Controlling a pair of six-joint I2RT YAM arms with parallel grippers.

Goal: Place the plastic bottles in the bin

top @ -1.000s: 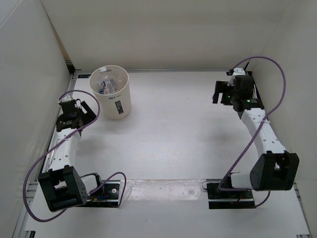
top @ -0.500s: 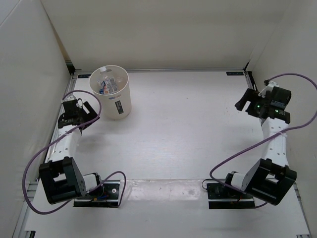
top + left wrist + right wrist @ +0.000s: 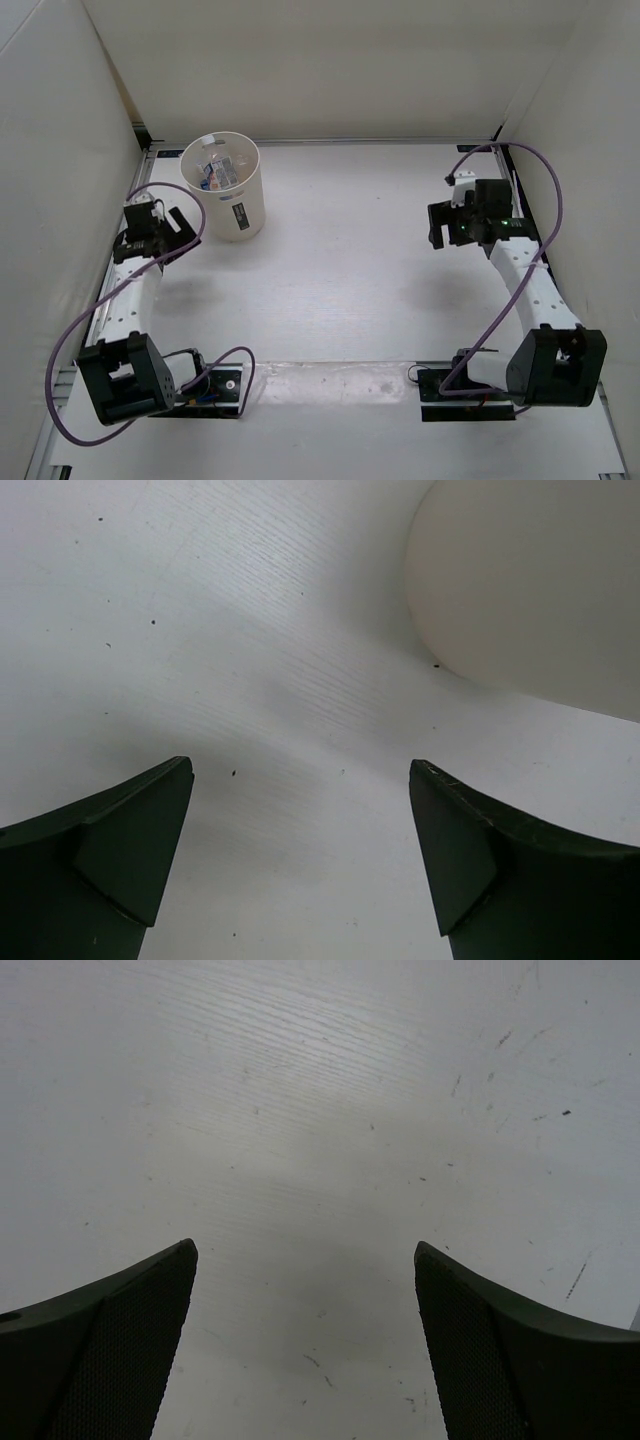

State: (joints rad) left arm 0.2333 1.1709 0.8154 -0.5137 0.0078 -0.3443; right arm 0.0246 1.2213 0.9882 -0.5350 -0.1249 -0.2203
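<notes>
Bottles lie jumbled inside the cream bin, far left on the table. The left gripper is near the bin, the right gripper well apart.
Left wrist: fingers spread wide, with the bin wall ahead-right, not touching.
Right wrist: fingers spread wide over the table.

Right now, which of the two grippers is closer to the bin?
The left gripper: it sits open right beside the bin, whose cream wall fills a corner of its wrist view. The right gripper is across the table.
</notes>
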